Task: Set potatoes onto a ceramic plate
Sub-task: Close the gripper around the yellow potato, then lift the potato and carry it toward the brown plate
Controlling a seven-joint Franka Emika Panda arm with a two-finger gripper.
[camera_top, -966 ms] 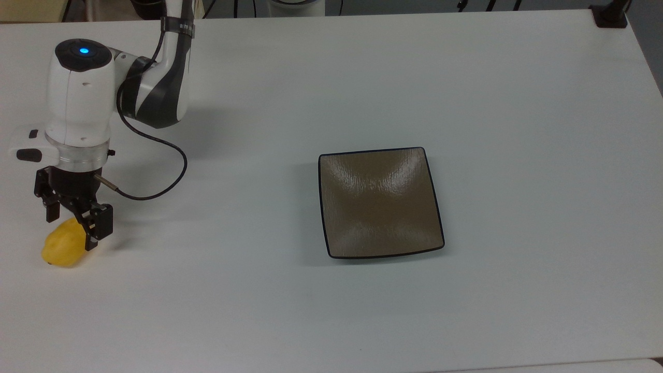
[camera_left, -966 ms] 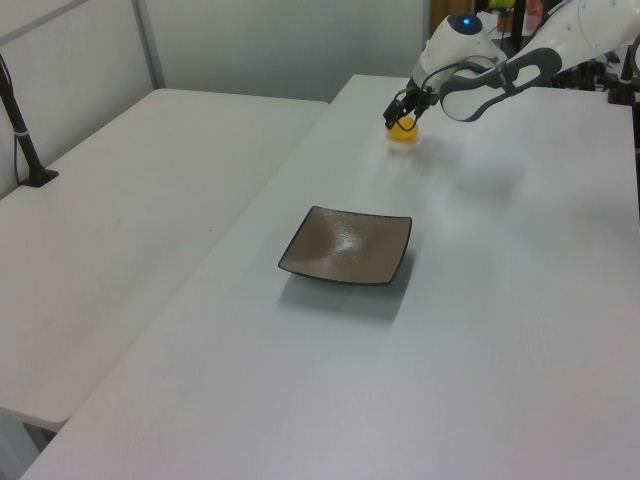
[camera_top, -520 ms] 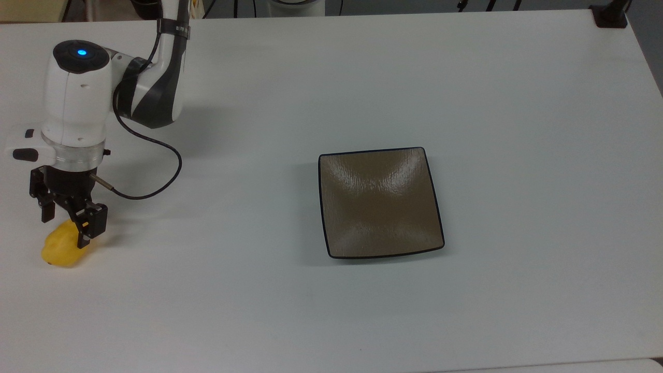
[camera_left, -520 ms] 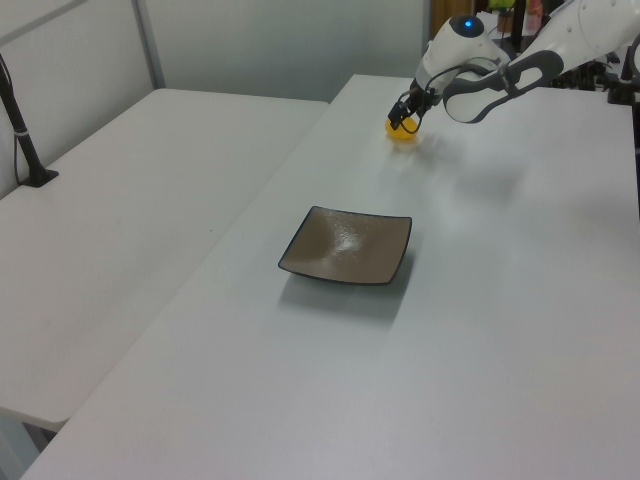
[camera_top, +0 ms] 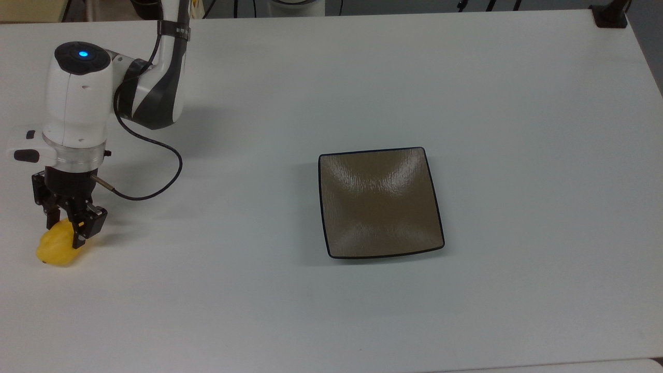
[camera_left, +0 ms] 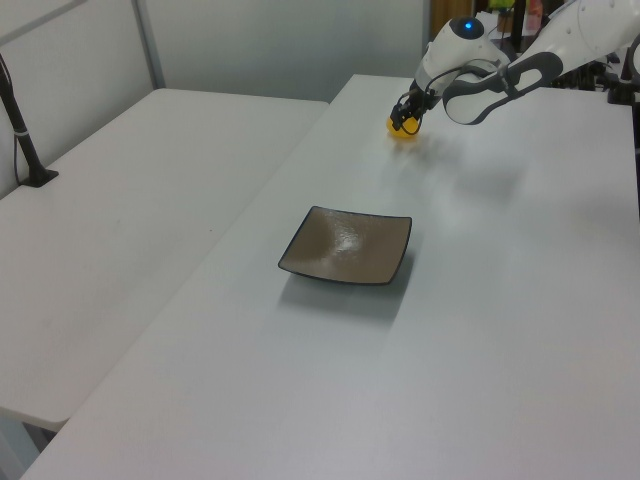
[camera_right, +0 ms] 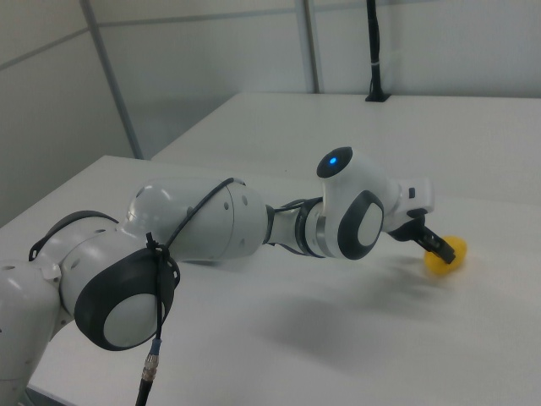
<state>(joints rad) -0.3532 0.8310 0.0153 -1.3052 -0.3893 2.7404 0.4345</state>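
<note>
The black two-finger gripper pinches the lumpy bright yellow potato, well apart from the square glossy brown ceramic plate.

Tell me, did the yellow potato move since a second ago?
Yes. In the top view the potato has slid slightly toward the top view's left, farther from the plate, as the gripper closed on it.

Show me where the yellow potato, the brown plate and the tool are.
potato (camera_top: 52, 248), top view, on its yellow lower body.
plate (camera_top: 380, 202), top view, on its dished middle.
tool (camera_top: 66, 221), top view, midway between its fingertips.
</note>
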